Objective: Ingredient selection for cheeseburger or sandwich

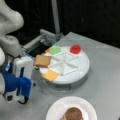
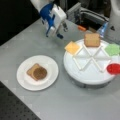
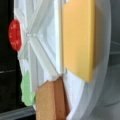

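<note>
Toast [image 2: 33,70] and patty [image 2: 40,73] already stacked on the plate [image 2: 23,80], cheese [image 2: 72,47] waiting on the tray's rim, gripper [image 2: 55,33] hovering empty just beside it (jaws apparently apart), likely lining up.

front views opposed, both show tray [image 1: 82,67], wrist close

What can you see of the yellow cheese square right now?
The cheese square is a flat, thin yellow-orange piece that looks like plastic. It lies outside the wedge compartments of the white divided tray, at the rim, its outer corner overhanging the edge. The gripper hovers beside it without touching. The toast square sits next to the cheese.
</note>
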### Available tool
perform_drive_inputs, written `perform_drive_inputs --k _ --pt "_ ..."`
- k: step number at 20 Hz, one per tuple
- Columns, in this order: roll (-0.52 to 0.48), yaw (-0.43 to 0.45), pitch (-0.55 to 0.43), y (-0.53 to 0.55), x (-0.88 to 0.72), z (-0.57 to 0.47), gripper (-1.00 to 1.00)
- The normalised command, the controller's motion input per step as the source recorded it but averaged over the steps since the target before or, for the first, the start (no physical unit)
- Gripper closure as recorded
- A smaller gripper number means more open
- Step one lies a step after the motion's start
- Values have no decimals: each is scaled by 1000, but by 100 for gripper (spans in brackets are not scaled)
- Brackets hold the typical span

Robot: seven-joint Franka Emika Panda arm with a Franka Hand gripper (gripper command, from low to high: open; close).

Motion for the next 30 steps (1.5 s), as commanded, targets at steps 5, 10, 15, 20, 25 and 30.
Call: perform_drive_inputs --k 5,10,15,20,25,30 --pt "393 176 -122 -265 358 -199 -100" --pt "358 250 -95 -281 376 -203 -100" --pt "276 245 -77 -274 362 -198 -100" --pt "238 183 -91 -170 287 -133 -100" --pt "224 149 -107 -78 182 -46 -100" --pt "218 103 -102 -28 162 -34 -100"
